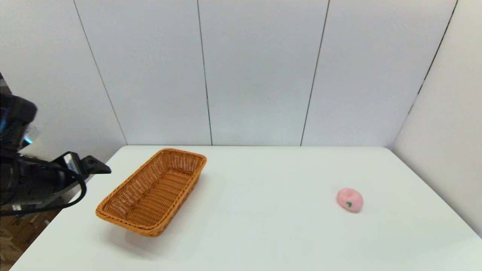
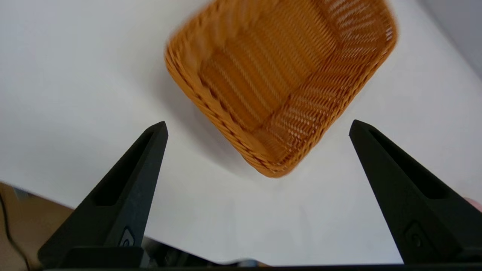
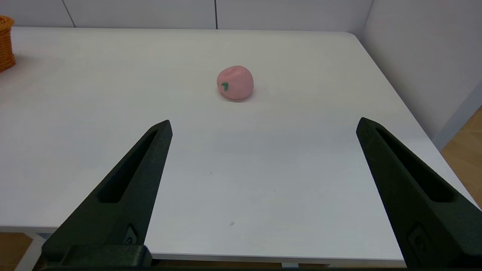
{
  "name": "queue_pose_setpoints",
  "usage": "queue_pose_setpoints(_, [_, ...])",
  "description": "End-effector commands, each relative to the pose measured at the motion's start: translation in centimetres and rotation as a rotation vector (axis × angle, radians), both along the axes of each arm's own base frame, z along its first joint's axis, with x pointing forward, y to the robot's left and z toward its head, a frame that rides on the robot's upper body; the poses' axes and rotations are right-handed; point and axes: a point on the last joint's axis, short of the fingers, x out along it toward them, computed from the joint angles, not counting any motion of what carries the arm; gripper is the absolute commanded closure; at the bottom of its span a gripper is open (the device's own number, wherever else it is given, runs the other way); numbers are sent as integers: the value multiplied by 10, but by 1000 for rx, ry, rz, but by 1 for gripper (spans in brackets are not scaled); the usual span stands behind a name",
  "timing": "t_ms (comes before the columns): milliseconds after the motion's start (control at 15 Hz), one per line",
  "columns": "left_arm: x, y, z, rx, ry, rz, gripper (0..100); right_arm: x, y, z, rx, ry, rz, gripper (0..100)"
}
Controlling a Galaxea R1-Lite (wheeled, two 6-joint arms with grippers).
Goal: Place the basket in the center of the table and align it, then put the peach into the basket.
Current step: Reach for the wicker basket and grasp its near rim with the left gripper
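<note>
Head view shows the left gripper (image 1: pixel 98 166) raised off the table's (image 1: pixel 256 233) left edge, short of the basket (image 1: pixel 152 190). In the left wrist view its fingers (image 2: pixel 128 195) stand spread wide, holding nothing, with the basket's corner between and beyond them. The basket sits empty on the table's left part, set at a slant to the table's edges. The peach (image 1: pixel 350 200) lies well apart on the right part, leaf mark facing the robot. The right gripper (image 3: pixel 263 126) hangs at the near table edge, jaws wide and empty, the peach ahead of them.
</note>
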Motion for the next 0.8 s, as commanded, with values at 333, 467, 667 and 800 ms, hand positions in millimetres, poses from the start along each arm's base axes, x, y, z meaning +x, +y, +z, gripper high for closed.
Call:
queue_pose_setpoints(333, [58, -19, -54, -87, 373, 197, 0, 0, 0, 0, 0, 6, 1, 0])
queue_pose_setpoints(467, [65, -20, -66, -100, 421, 213, 0, 0, 0, 0, -2, 4, 1, 0])
queue_pose_setpoints(667, [76, -11, -79, -159, 478, 237, 0, 0, 0, 0, -2, 4, 1, 0])
queue_pose_setpoints(800, [82, -7, -90, -176, 515, 262, 0, 0, 0, 0, -5, 6, 1, 0])
